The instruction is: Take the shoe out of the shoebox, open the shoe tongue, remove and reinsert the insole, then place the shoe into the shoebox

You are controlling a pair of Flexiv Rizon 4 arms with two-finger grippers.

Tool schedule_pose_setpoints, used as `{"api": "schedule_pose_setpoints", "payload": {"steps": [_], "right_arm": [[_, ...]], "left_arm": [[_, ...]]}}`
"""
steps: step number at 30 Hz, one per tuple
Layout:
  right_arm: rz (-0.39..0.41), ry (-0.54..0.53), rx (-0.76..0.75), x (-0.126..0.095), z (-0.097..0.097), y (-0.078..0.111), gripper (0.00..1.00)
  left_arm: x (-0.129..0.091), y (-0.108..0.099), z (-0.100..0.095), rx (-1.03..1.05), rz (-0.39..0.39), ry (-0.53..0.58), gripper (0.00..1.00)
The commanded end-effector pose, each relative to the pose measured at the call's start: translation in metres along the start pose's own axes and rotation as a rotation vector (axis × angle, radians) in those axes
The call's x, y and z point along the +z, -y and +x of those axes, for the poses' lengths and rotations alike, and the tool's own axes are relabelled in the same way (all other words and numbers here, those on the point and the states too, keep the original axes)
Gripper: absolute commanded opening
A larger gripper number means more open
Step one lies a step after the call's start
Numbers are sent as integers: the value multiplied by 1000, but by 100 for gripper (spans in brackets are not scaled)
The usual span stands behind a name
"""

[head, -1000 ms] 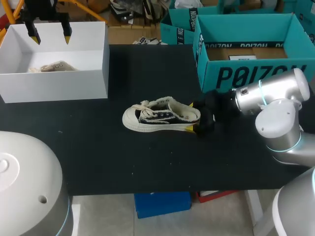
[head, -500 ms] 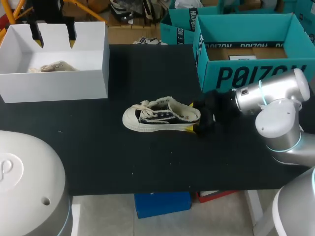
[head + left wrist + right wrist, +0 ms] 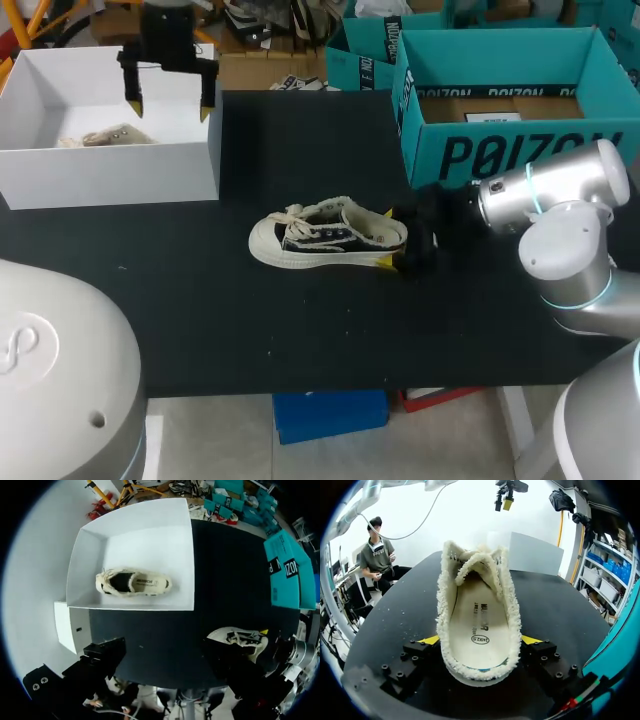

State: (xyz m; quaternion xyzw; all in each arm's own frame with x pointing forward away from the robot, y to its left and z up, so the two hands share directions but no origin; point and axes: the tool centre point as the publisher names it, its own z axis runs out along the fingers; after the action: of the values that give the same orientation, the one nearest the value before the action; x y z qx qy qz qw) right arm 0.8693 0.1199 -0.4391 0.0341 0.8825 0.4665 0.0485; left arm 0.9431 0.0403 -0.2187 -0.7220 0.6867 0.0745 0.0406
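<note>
**Head view:** Our left end effector [image 3: 170, 107] hangs at the upper left of the frame, over the right end of the white shoebox [image 3: 110, 172]. Its yellow-tipped fingers are apart and hold nothing. A second shoe [image 3: 105, 135] lies inside that box. At the centre of the frame the shoe [image 3: 328, 235] sits upright on the black desk [image 3: 300, 330], toe toward the left. Our right end effector [image 3: 389, 238] comes in from the right and is clamped on the shoe's heel. A teal box [image 3: 500, 155] stands open at the upper right.

**Left wrist view:** We look down past the spread fingers of the left end effector [image 3: 170, 660], which are empty. The white shoebox [image 3: 150, 540] lies ahead of it with the second shoe [image 3: 132, 582] on its floor. The shoe [image 3: 240, 637] rests on the desk [image 3: 220, 580], well apart from the shoebox and from both fingers. The teal box [image 3: 287, 575] stands beyond it.

**Right wrist view:** The shoe [image 3: 479, 605] fills the space between the fingers of the right end effector [image 3: 479, 641]. A yellow tip presses against each side of the heel. The insole [image 3: 481, 630] lies flat inside the shoe. The left end effector [image 3: 505, 495] hangs far ahead, above the white shoebox [image 3: 535, 555].
</note>
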Motion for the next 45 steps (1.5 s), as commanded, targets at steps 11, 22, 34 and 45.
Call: {"api": "schedule_pose_setpoints", "payload": {"steps": [11, 22, 34, 45], "right_arm": [[2, 3, 1, 4, -2, 1, 0], [2, 3, 1, 4, -2, 1, 0], [2, 3, 1, 4, -2, 1, 0], [2, 3, 1, 4, -2, 1, 0]], "left_arm": [[7, -41, 80, 79, 5, 107, 100], [5, -44, 82, 91, 1, 95, 100], [12, -50, 78, 75, 5, 61, 100], [42, -62, 156, 116, 9, 63, 100]]}}
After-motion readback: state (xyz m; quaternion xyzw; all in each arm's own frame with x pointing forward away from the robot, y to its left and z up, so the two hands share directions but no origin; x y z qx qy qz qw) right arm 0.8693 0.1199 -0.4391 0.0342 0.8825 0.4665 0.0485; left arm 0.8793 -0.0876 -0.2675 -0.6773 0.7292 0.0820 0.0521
